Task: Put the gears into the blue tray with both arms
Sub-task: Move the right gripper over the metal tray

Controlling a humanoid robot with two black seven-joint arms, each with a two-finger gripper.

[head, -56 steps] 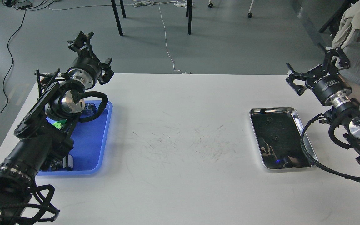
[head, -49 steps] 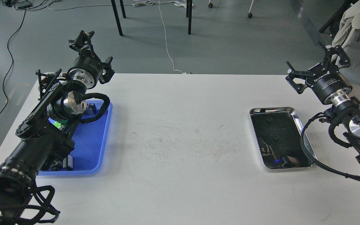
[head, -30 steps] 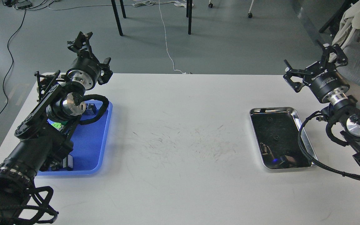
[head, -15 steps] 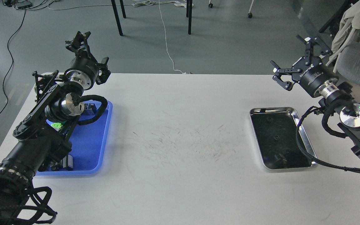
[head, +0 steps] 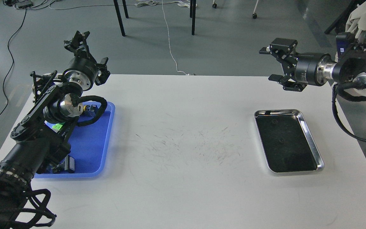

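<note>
The blue tray (head: 89, 149) lies at the table's left, partly covered by my left arm. My left gripper (head: 90, 52) is held above the tray's far end, open, with nothing between its fingers. Two tiny dark gears lie faintly visible in the shiny steel tray (head: 312, 141) on the right. Above the table's far right edge my right gripper (head: 271, 63) points left, beyond the steel tray, open and empty.
Black connector parts (head: 89, 109) and a green-capped switch (head: 57, 126) lie in the blue tray, under my left arm. Scuff marks (head: 186, 143) cover the table's middle. Chair legs and cables are on the floor behind; a chair with cloth (head: 365, 12) stands far right.
</note>
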